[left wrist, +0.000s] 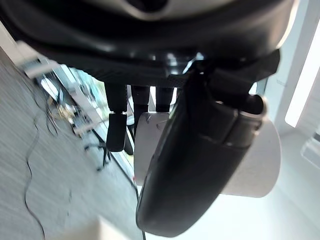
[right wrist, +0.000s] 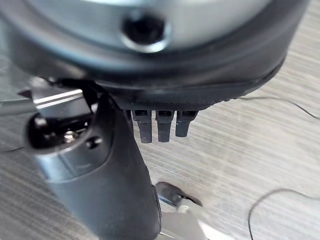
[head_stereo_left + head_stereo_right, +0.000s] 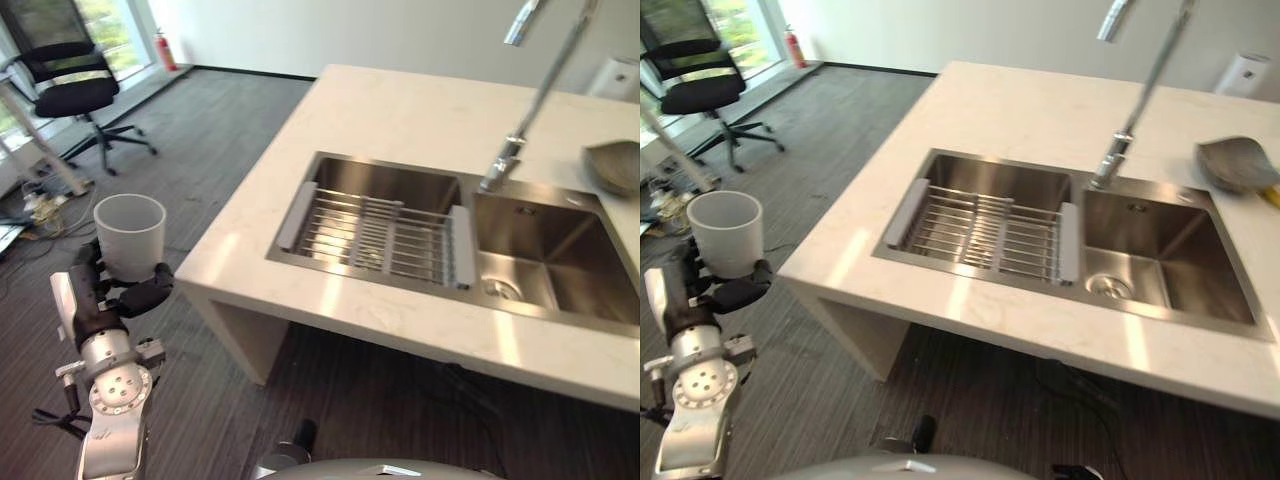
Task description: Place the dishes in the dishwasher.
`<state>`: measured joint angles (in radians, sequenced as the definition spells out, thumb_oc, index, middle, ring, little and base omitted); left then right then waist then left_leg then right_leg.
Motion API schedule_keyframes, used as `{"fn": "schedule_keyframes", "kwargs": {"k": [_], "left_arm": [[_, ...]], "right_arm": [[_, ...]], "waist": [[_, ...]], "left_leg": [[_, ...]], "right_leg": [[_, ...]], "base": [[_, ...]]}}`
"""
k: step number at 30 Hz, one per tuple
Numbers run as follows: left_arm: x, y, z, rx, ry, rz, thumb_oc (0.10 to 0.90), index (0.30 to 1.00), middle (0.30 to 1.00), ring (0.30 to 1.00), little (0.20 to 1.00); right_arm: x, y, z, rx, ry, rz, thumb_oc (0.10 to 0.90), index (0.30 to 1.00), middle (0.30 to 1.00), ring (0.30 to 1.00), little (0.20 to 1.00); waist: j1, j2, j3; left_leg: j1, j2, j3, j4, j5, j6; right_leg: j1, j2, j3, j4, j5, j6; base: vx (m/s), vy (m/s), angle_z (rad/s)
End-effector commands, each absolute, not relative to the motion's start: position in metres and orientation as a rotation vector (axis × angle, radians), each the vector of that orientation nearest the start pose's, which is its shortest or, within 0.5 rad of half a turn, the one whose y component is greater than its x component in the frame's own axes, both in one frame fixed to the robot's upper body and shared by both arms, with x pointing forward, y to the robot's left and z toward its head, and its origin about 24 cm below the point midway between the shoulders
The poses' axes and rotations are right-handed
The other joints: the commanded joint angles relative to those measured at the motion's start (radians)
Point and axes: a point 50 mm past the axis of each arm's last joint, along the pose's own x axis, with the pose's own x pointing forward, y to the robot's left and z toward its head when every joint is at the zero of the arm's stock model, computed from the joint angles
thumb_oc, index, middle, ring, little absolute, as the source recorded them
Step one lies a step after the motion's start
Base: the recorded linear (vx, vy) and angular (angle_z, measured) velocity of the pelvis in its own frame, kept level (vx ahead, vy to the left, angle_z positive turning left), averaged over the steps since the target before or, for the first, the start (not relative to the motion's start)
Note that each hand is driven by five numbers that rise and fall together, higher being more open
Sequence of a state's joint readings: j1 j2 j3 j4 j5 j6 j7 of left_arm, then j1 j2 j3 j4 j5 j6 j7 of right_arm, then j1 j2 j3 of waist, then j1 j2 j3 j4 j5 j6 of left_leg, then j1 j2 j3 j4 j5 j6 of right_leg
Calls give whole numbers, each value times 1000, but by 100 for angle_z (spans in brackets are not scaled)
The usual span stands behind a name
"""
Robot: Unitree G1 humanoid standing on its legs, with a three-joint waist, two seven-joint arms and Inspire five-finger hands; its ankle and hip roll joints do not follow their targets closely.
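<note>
Left hand (image 3: 105, 300): fingers curled round upright white cup (image 3: 130, 235), off bench (image 3: 400, 110) corner, over open floor.
Right hand (image 2: 120, 190): fingers straight, empty.
Sink (image 3: 560, 270): rack (image 3: 375, 235) in left basin.

White cup (image 3: 129, 235) upright in left hand (image 3: 112, 300)

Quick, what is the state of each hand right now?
Left hand: shut on the white cup, held upright beside the counter.
Right hand: open, fingers straight, holding nothing.
</note>
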<state>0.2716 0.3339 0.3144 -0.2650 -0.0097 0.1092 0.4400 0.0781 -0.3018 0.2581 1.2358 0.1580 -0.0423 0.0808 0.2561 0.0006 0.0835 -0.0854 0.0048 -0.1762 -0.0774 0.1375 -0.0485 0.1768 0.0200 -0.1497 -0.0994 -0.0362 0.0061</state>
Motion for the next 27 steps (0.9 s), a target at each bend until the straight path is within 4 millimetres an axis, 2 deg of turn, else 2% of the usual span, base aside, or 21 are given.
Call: {"fn": "schedule_keyframes", "kwargs": {"k": [1, 3, 4, 5, 6, 7, 9, 10, 11, 12, 13, 15, 17, 19, 20, 21, 22, 24, 25, 26, 27], "left_arm": [[195, 288, 158, 448, -468, 698, 400, 300, 300, 300, 300], [187, 286, 154, 439, -453, 685, 400, 300, 300, 300, 300], [187, 286, 154, 439, -453, 685, 400, 300, 300, 300, 300], [191, 280, 156, 408, -468, 654, 400, 300, 300, 300, 300], [195, 277, 159, 401, -484, 641, 400, 300, 300, 300, 300], [195, 277, 159, 401, -484, 641, 400, 300, 300, 300, 300], [203, 273, 164, 414, -499, 637, 400, 300, 300, 300, 300], [205, 274, 163, 430, -491, 639, 400, 300, 300, 300, 300], [204, 274, 164, 448, -496, 640, 400, 300, 300, 300, 300], [204, 274, 164, 448, -496, 640, 400, 300, 300, 300, 300], [204, 273, 162, 480, -482, 627, 400, 300, 300, 300, 300], [201, 271, 168, 513, -500, 605, 400, 300, 300, 300, 300], [197, 268, 167, 509, -495, 581, 400, 300, 300, 300, 300], [198, 266, 168, 517, -495, 566, 400, 300, 300, 300, 300], [201, 255, 173, 507, -521, 512, 400, 300, 300, 300, 300], [204, 251, 170, 496, -514, 491, 400, 300, 300, 300, 300], [208, 244, 168, 473, -517, 459, 400, 300, 300, 300, 300], [216, 234, 163, 441, -504, 422, 400, 300, 300, 300, 300], [221, 229, 163, 444, -513, 396, 400, 300, 300, 300, 300], [224, 225, 162, 434, -515, 386, 400, 300, 300, 300, 300], [227, 223, 162, 424, -516, 374, 400, 300, 300, 300, 300]], "right_arm": [[121, -235, -150, -240, 1067, 46, 800, 900, 900, 900, 900], [132, -241, -143, -299, 1014, 49, 800, 900, 900, 900, 900], [132, -241, -143, -299, 1014, 49, 800, 900, 900, 900, 900], [141, -254, -135, -346, 970, 3, 800, 900, 900, 900, 900], [145, -261, -131, -357, 951, -29, 800, 900, 900, 900, 900], [145, -261, -131, -357, 951, -29, 800, 900, 900, 900, 900], [144, -267, -128, -344, 925, -92, 800, 900, 900, 900, 900], [143, -264, -129, -331, 925, -104, 800, 900, 900, 900, 900], [143, -258, -130, -307, 916, -102, 800, 900, 900, 900, 900], [143, -258, -130, -307, 916, -102, 800, 900, 900, 900, 900], [143, -246, -132, -289, 914, -85, 800, 900, 900, 900, 900], [146, -233, -134, -262, 899, -57, 800, 900, 900, 900, 900], [148, -220, -136, -229, 891, -47, 800, 900, 900, 900, 900], [149, -216, -136, -220, 883, -44, 800, 900, 900, 900, 900], [155, -214, -132, -191, 848, -70, 800, 900, 900, 900, 900], [156, -214, -131, -195, 840, -78, 800, 900, 900, 900, 900], [161, -217, -128, -189, 816, -107, 800, 900, 900, 900, 900], [164, -225, -123, -167, 788, -157, 800, 900, 900, 900, 900], [168, -230, -119, -160, 760, -172, 800, 900, 900, 900, 900], [163, -231, -120, -172, 767, -161, 800, 900, 900, 900, 900], [159, -232, -121, -189, 775, -149, 800, 900, 900, 900, 900]], "waist": [[35, -33, 38], [64, -25, 35], [64, -25, 35], [57, -16, 41], [40, -13, 49], [40, -13, 49], [-22, -13, 34], [-31, -10, 22], [-27, -7, 10], [-27, -7, 10], [-7, -15, -11], [26, -39, -22], [35, -60, -22], [38, -68, -16], [20, -85, -1], [-5, -84, 10], [-37, -68, 26], [-92, -40, 42], [-130, -33, 41], [-160, -33, 42], [-181, -33, 45]], "left_leg": [[22, -72, -33, 76, -129, -29], [-2, -81, -56, 81, -123, -33], [-2, -81, -56, 81, -123, -33], [-40, -67, 27, 100, -100, -43], [-60, -26, 166, 112, -80, -56], [-60, -26, 166, 112, -80, -56], [-34, 122, 573, 128, -87, -64], [-20, 135, 621, 118, -87, -58], [-12, 126, 621, 91, -81, -53], [-12, 126, 621, 91, -81, -53], [10, 88, 566, 19, -77, -31], [17, 73, 533, 0, -80, -19], [28, 50, 494, -8, -100, 1], [34, 32, 471, -10, -113, 17], [48, 4, 410, -10, -144, 40], [61, -7, 361, -10, -160, 50], [61, -5, 324, -10, -142, 62], [78, 15, 240, -10, -134, 60], [80, 17, 185, -10, -121, 45], [88, 5, 144, -10, -124, 36], [100, -5, 103, -10, -131, 30]], "right_leg": [[-76, -91, -140, 12, 4, 78], [-82, -94, -191, 12, -5, 76], [-82, -94, -191, 12, -5, 76], [-81, -114, -266, 12, -10, 74], [-76, -125, -308, 12, -11, 79], [-76, -125, -308, 12, -11, 79], [-39, -159, -455, 12, -10, 108], [-21, -164, -494, 12, -7, 106], [-1, -165, -527, 12, -5, 110], [-1, -165, -527, 12, -5, 110], [17, -179, -556, 17, 10, 122], [45, -183, -590, 29, 36, 132], [40, -215, -618, 111, 38, 151], [23, -253, -630, 203, 55, 170], [-13, -330, -590, 410, 157, 225], [-56, -364, -540, 505, 182, 235], [-120, -359, -452, 596, 201, 214], [-260, -252, -224, 703, 140, 195], [-323, -125, -97, 669, 77, 163], [-350, -77, -52, 618, 55, 158], [-370, -67, -12, 557, 33, 150]], "base": [[-92, -49, 125], [-5, -39, 161], [-38, 48, 196], [-85, 100, 176], [-85, 100, 176], [-77, 72, 160], [-14, 125, 342], [75, 194, 335], [48, 132, 144], [139, 207, 166], [164, 175, 136], [178, 157, 86], [128, 164, 67], [197, 167, 84], [351, 189, 63], [373, 233, 107], [207, 186, 236], [185, 78, 299], [290, -12, 193], [347, -77, 142], [240, -48, 132]]}}
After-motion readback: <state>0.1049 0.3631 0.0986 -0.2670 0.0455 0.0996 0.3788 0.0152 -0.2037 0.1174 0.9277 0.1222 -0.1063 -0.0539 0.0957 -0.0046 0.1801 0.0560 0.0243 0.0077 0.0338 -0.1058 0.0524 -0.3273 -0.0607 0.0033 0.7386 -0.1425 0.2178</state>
